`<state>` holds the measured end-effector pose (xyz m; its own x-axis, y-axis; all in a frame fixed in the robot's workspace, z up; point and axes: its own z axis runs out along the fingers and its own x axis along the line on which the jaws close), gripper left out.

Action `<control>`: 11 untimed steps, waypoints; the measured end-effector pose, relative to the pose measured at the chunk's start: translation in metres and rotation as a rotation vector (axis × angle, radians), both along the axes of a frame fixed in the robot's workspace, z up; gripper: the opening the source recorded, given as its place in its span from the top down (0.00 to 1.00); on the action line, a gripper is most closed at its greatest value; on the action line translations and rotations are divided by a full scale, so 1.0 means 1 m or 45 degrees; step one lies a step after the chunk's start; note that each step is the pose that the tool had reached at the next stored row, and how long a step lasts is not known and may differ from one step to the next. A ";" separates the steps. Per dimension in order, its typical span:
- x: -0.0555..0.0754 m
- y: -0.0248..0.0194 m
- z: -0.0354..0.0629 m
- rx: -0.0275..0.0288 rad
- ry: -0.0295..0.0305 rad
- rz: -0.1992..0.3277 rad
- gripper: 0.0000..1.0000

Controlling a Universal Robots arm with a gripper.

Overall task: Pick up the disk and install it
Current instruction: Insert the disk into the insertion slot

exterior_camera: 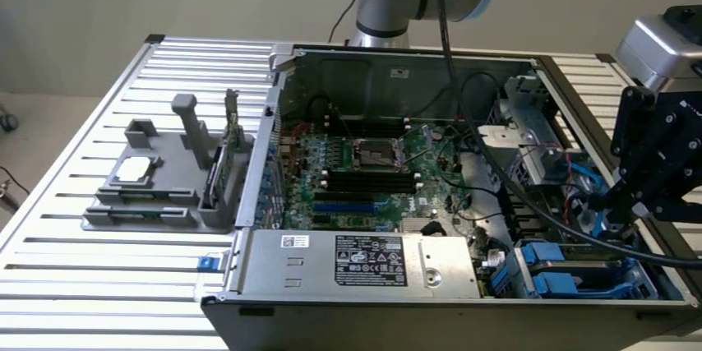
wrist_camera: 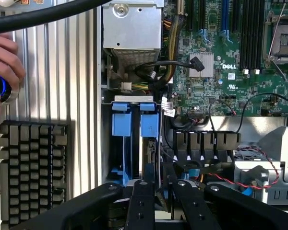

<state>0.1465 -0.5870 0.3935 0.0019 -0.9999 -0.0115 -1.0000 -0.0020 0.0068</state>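
The disk (wrist_camera: 149,129) stands on edge in the drive bay just beside the cabled end of the power-supply box (wrist_camera: 132,24). Its blue tab is level with that of a second carrier (wrist_camera: 121,124), which sits just beside it on the side away from the motherboard (wrist_camera: 230,57). The gripper (wrist_camera: 159,168) reaches down over the disk's end farthest from the box, and its fingers (wrist_camera: 143,191) are drawn nearly together on the disk's upper edge, which reads as a grip. The pick-up therefore looks done and the disk is down in its slot, though whether it is fully seated cannot be told, and the hold is not yet let go. A cable bundle (wrist_camera: 172,48) from the box crowds the bay. Outside the case wall, a keyboard (wrist_camera: 33,172) lies on the bench (wrist_camera: 62,72) near a person's hand (wrist_camera: 5,67), under a thick black cable (wrist_camera: 38,17). In the exterior view the gripper hangs over the bay past the box's end, with that cable sagging across the case close above the bay. A grey fixture (exterior_camera: 164,195) sits on the bench right beside the case.
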 end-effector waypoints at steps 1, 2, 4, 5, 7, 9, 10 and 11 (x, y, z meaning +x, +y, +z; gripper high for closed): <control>0.000 0.0000 0.0000 -0.0001 0.0000 0.000 0.78; 0.000 0.0000 0.0000 -0.0001 0.0000 0.000 0.78; 0.000 0.0000 0.0000 -0.0001 0.0004 0.000 0.78; 0.000 0.0000 -0.0001 0.0000 0.0005 -0.006 0.78; 0.000 0.0001 -0.0001 0.0007 0.0006 -0.035 0.78; 0.000 0.0000 -0.0001 0.0012 0.0005 -0.072 0.78; 0.000 0.0000 -0.0001 0.0016 0.0005 -0.091 0.78; 0.000 0.0000 -0.0001 0.0019 0.0005 -0.111 0.78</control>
